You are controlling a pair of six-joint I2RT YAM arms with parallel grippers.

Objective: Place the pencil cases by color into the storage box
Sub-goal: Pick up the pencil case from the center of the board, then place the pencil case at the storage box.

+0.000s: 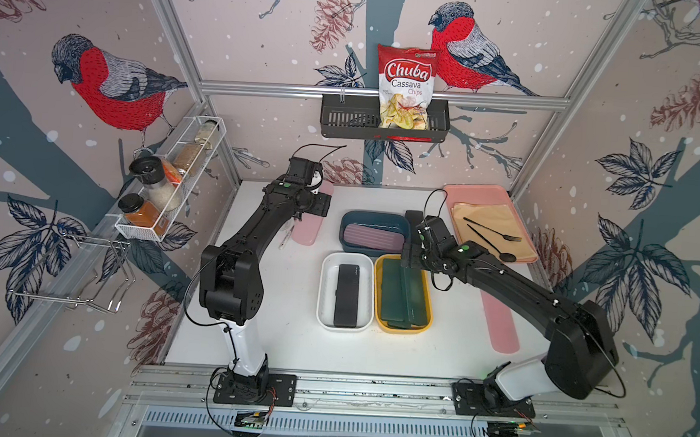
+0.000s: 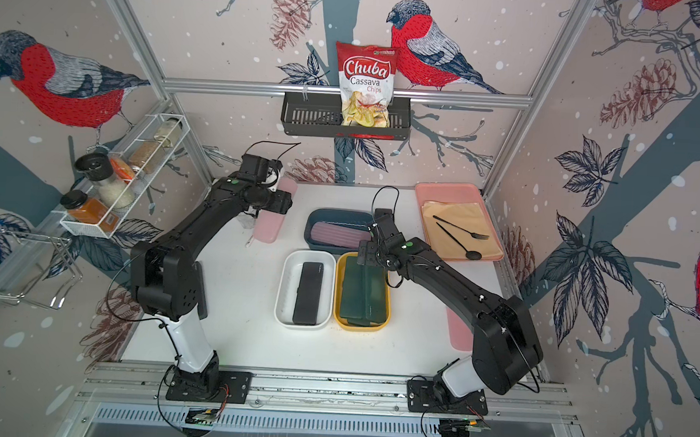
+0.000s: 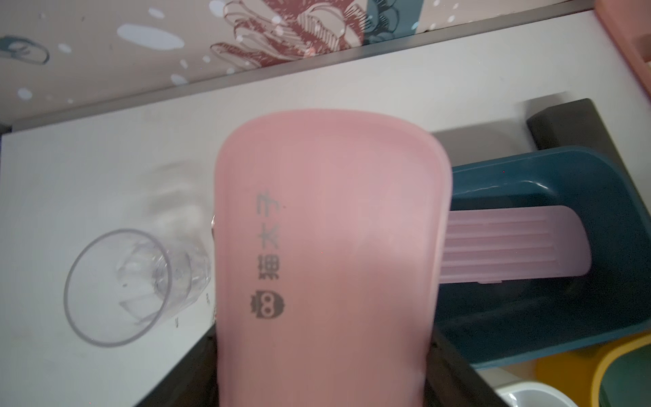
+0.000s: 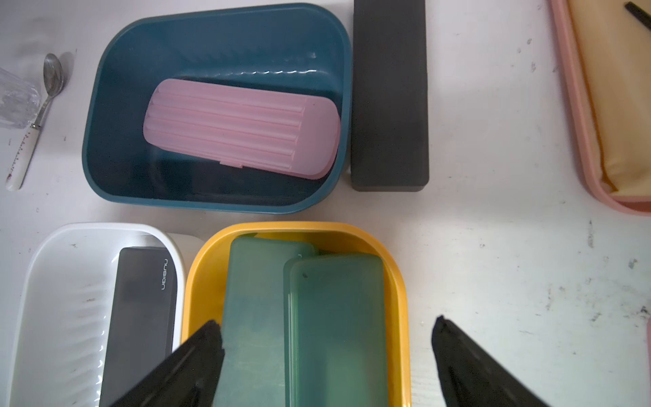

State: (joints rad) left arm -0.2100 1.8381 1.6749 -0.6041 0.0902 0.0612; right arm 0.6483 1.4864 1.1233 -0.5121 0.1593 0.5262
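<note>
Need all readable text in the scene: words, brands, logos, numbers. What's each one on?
"Chuba Cassava Chips": chip bag in the wall basket.
"nusign": black pencil case in the white tub.
"猫太子", beside a small owl-like face logo: pink pencil case filling the left wrist view.
Too small to read: the green mark and fine print on the chip bag, and anything on the spice jars.
No numbers readable.

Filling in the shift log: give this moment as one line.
left gripper: shut on pink case | right gripper: open over yellow tub, green cases inside | loose: black case beside blue tub
</note>
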